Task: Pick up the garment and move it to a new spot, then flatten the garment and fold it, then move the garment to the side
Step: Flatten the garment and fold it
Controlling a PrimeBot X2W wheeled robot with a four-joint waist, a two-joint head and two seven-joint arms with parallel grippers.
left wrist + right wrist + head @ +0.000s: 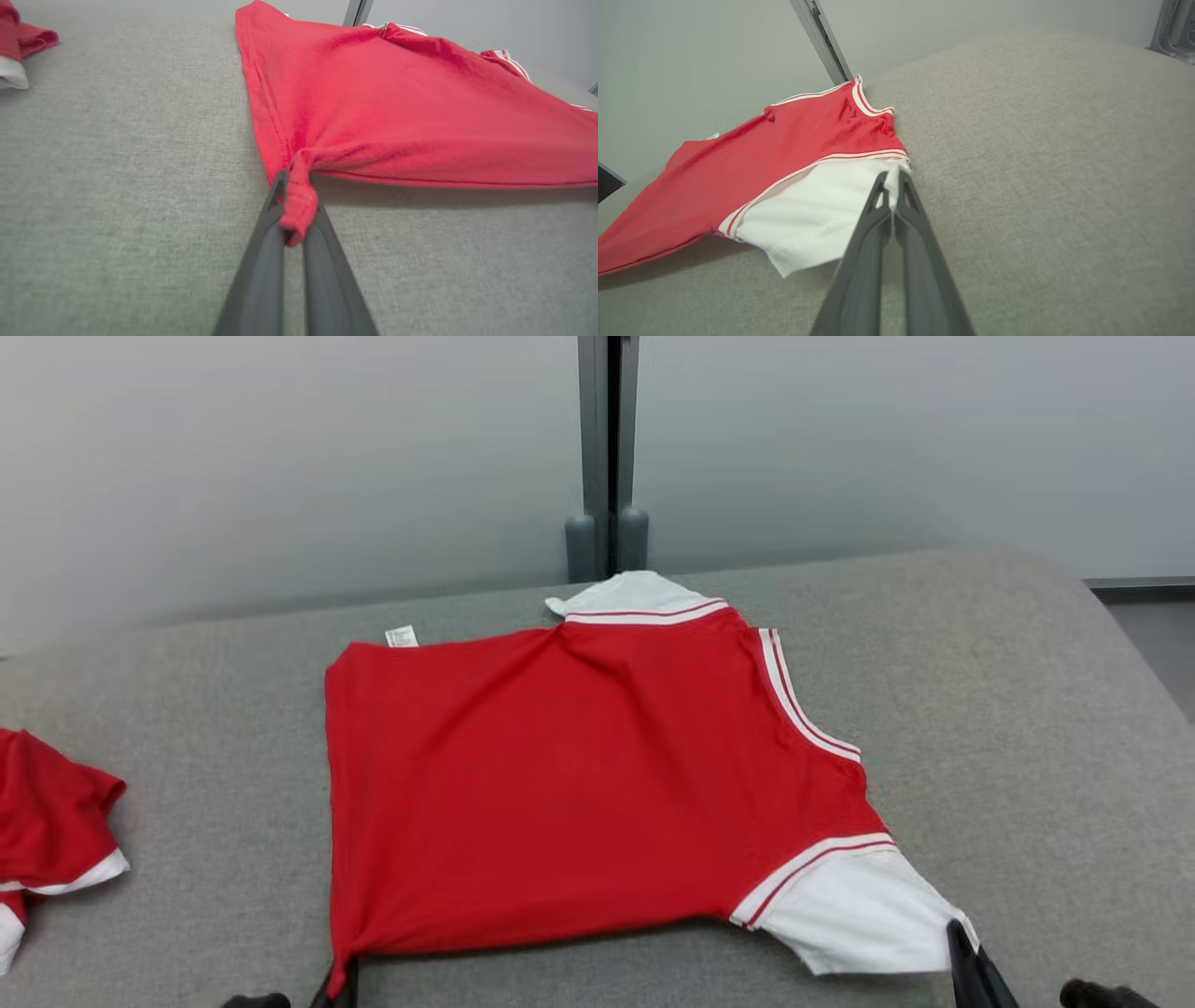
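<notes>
Right now the left gripper (294,198) is clamping a red corner (297,219) of the garment (579,775), while the right gripper (892,181) is pinching its white sleeve (817,212) tight.

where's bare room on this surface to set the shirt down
Widest bare patch: right of the red shirt, to the edge of the grey surface. Narrower strip between it and the other garment at left. The middle is crowded.

Left tool (293,205), rising from bottom centre, clamped on a bunched corner of the red garment (397,107) spread toward upper right over the grey surface (117,186); second red garment (21,42) upper left.
</notes>
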